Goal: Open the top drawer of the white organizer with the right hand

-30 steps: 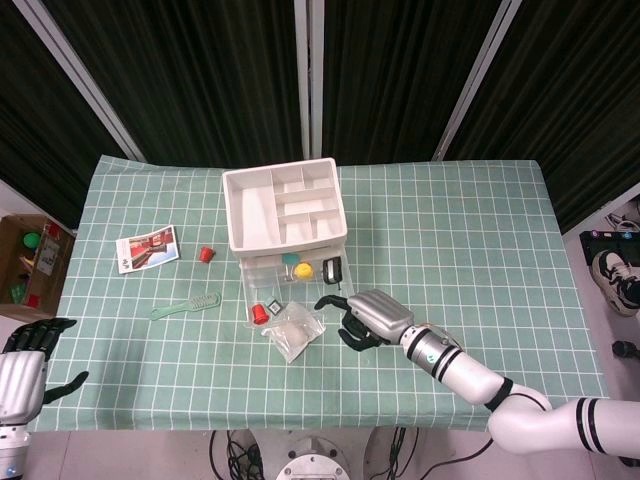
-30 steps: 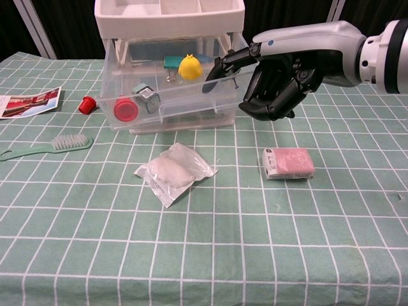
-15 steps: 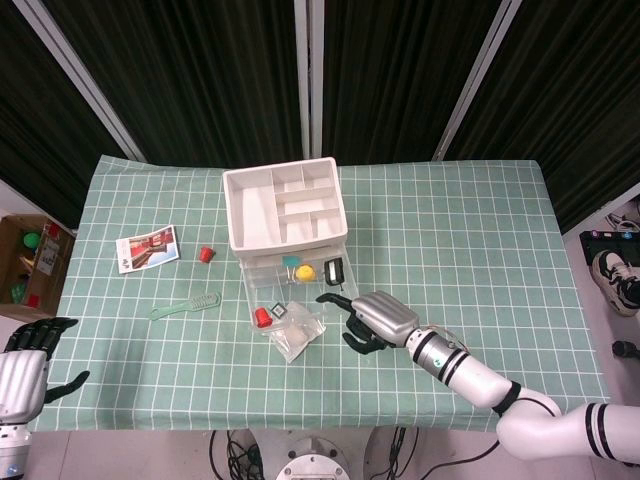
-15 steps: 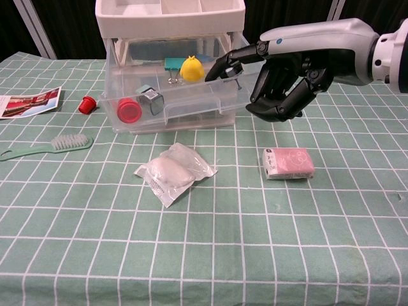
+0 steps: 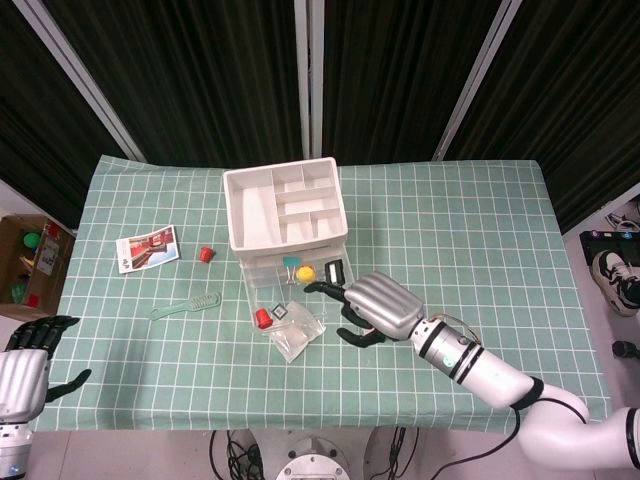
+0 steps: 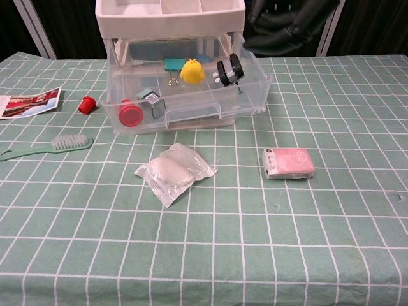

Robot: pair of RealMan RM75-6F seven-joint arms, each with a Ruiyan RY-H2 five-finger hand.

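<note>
The white organizer (image 5: 285,205) (image 6: 169,13) stands at the middle of the table, its divided top tray facing up. Its clear top drawer (image 5: 290,292) (image 6: 185,105) is pulled out toward me and holds a yellow toy (image 6: 191,70), a black clip (image 6: 229,70) and a red cap (image 6: 129,115). My right hand (image 5: 375,308) (image 6: 290,22) hovers just right of the drawer's front corner, raised off the table, fingers loosely bent and holding nothing. One finger points toward the drawer without touching it. My left hand (image 5: 20,370) rests off the table's front left, fingers spread.
A clear plastic packet (image 5: 293,335) (image 6: 174,172) lies just in front of the drawer. A pink tissue pack (image 6: 288,162) lies to its right. At the left are a green brush (image 6: 48,148), a small red cap (image 6: 86,104) and a printed card (image 6: 29,102).
The drawer has slid further out toward me. My right hand has let go of its front corner and risen, now showing only at the top edge of the chest view.
</note>
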